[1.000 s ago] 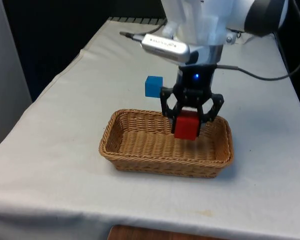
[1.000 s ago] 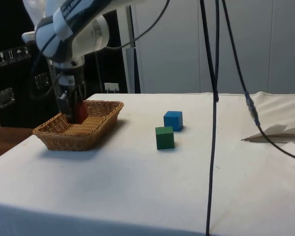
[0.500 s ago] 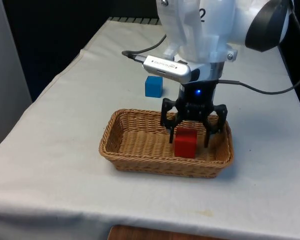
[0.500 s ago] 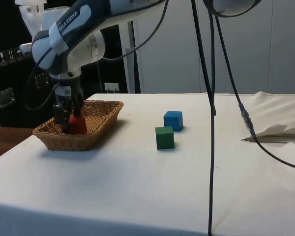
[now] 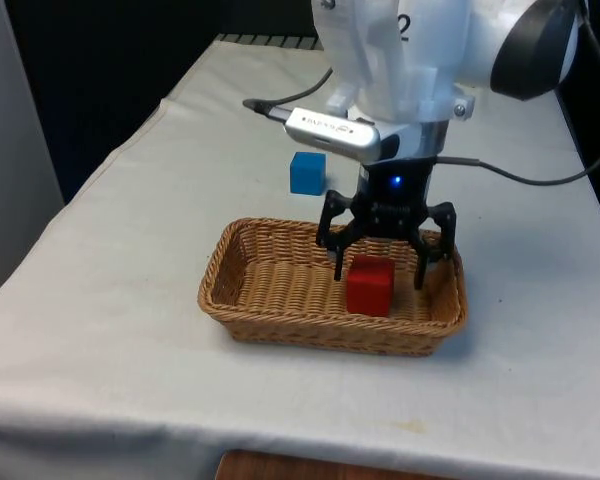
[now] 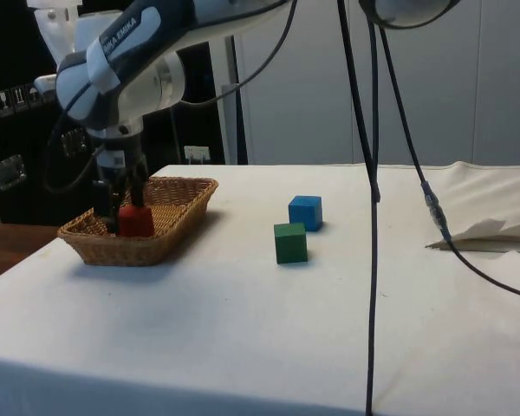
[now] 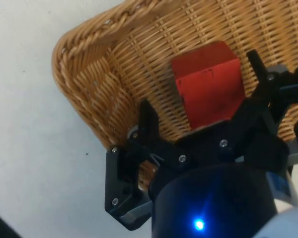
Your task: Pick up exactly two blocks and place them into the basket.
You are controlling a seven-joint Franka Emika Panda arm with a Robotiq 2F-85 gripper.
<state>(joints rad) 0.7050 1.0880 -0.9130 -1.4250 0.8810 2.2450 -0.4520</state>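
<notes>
So, going from the front view's left: the desk under its white cloth, then the woven basket sitting near the front edge. A blue block rests on the cloth just behind the basket's far rim, not touching it. Inside the basket, toward the front view's right end, there's a red block lying on the wicker floor. The pincer hangs right over it with its jaws spread wide, one finger on each side of the red block and a visible gap on both sides, so it's not gripping anything.

From the side view the same deal: basket at the left of the picture, red block down inside it with the pincer just above and around it. Further along the desk, well apart from the basket, sit a green block and the blue block, close together, the blue one a bit behind the green.

Wrist view agrees: red block rests on the basket weave between the two open fingers.
</notes>
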